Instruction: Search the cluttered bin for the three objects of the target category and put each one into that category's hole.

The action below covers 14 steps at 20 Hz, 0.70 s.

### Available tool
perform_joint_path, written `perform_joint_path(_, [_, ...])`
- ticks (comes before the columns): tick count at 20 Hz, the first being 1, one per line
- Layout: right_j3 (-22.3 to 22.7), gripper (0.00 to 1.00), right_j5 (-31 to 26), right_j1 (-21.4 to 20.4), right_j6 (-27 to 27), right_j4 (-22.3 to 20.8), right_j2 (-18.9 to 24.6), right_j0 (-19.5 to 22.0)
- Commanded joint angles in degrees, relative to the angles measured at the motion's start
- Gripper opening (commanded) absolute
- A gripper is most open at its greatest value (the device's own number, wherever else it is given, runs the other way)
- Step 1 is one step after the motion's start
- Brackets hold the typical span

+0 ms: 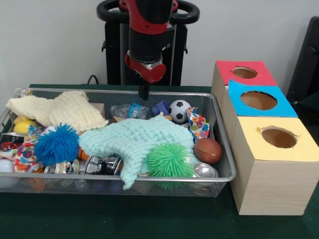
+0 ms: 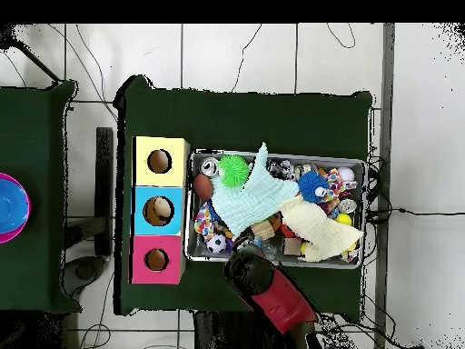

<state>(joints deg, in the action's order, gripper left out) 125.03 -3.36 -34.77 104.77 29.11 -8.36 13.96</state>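
1. Dark green cloth is spread over the counter (image 1: 149, 219), and the bin (image 1: 227, 149) is set on it, with three wooden boxes just beside it.
2. Inside the bin, a mint green knit cloth (image 1: 134, 142) is laid over the middle, and a pale yellow knit cloth (image 1: 57, 110) is laid at one end.
3. Balls can be seen around the cloths: a soccer ball (image 1: 179, 110), a brown ball (image 1: 207, 150), a spiky green ball (image 1: 169, 160) and a spiky blue ball (image 1: 57, 144).
4. The claw (image 1: 144, 92) is held above the far rim of the bin, and nothing is carried in it. Whether it is apart or together cannot be told.
5. The searching step seems to be in hand. Next, the claw would need to be lowered onto one wanted thing.
6. The hole (image 1: 244, 72) in the red top is the farthest from the camera, and it looks empty.
7. A white wall is seen behind, and white floor tiles are seen from above.
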Motion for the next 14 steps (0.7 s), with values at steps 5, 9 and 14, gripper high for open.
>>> perform_joint_path(5, [0.2, 1.0, 4.9, 1.2, 11.8, -2.0, 5.1, 5.1])
perform_joint_path(9, [1.0, 1.0, 7.8, 2.4, 13.4, -3.1, 8.0, 7.8])
perform_joint_path(14, [0.6, 1.0, 9.1, 3.8, 14.3, -3.4, 8.1, 7.8])
